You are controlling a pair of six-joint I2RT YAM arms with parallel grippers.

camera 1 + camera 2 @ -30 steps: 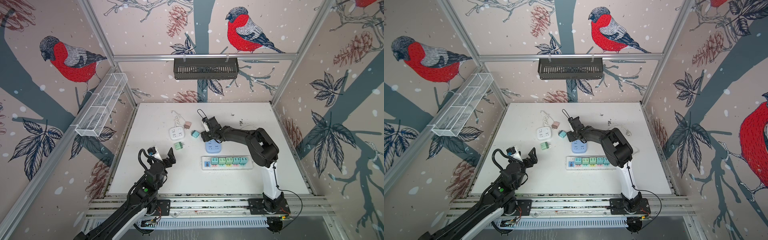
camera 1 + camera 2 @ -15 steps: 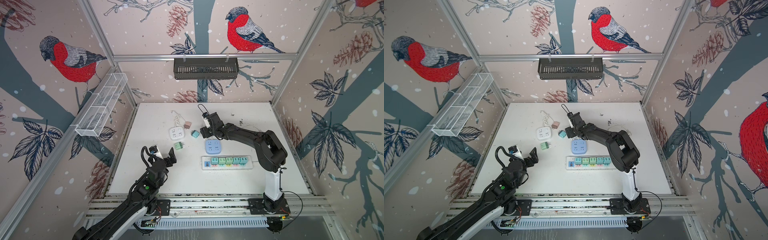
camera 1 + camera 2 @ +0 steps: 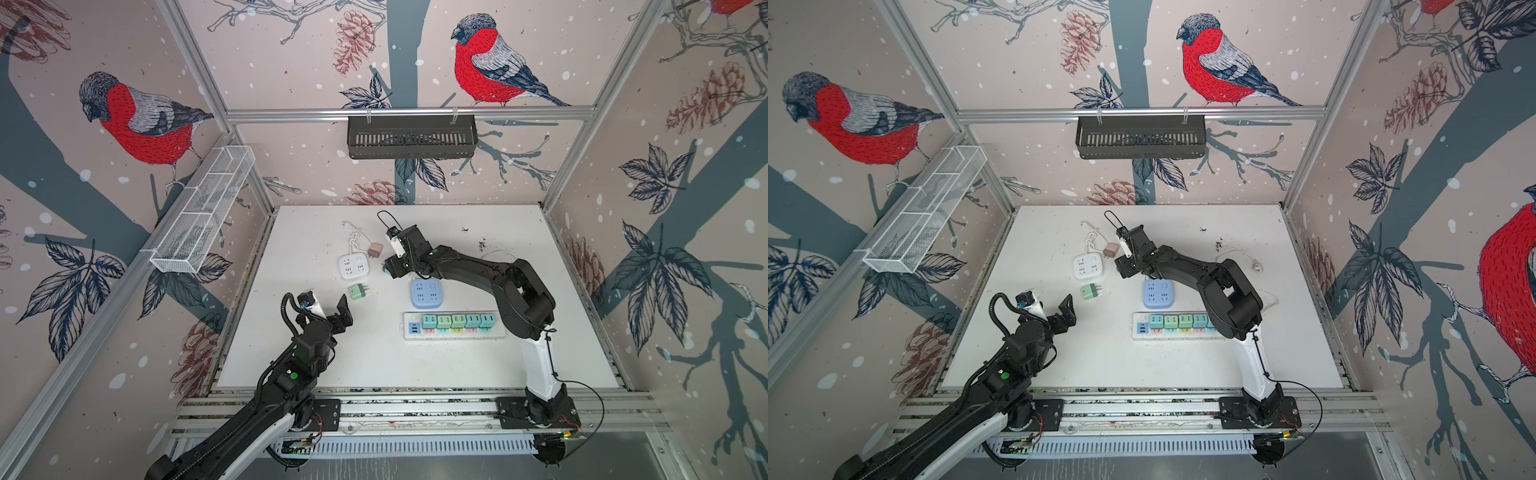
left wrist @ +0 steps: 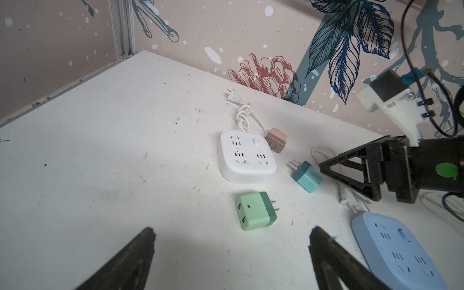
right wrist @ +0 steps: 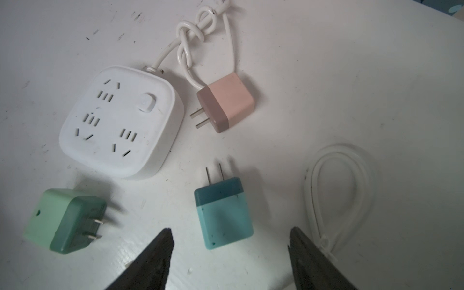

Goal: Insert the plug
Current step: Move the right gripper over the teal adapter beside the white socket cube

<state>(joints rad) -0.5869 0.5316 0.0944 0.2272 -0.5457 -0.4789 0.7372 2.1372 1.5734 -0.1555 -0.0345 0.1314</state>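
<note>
A teal plug (image 5: 223,213) lies flat on the white table, prongs pointing away from my right gripper (image 5: 229,238). That gripper is open and hovers just above the plug's rear end, one finger on either side, not touching it. In a top view the right gripper (image 3: 392,268) covers almost all of the plug. A blue square socket (image 3: 426,293) lies just in front of it and a white square socket (image 3: 353,266) to its left. My left gripper (image 4: 232,232) is open and empty, just short of a green plug (image 4: 254,213).
A pink plug (image 5: 226,105) lies beside the white socket's knotted cord (image 5: 190,32). A looped white cable (image 5: 339,188) lies close to one right finger. A long power strip (image 3: 453,326) filled with several plugs sits at the front. A black basket (image 3: 411,137) and a wire shelf (image 3: 203,212) hang on the walls.
My right gripper has moved left, from above the blue socket's back edge to over the teal plug. The left gripper has stayed just short of the green plug, still open.
</note>
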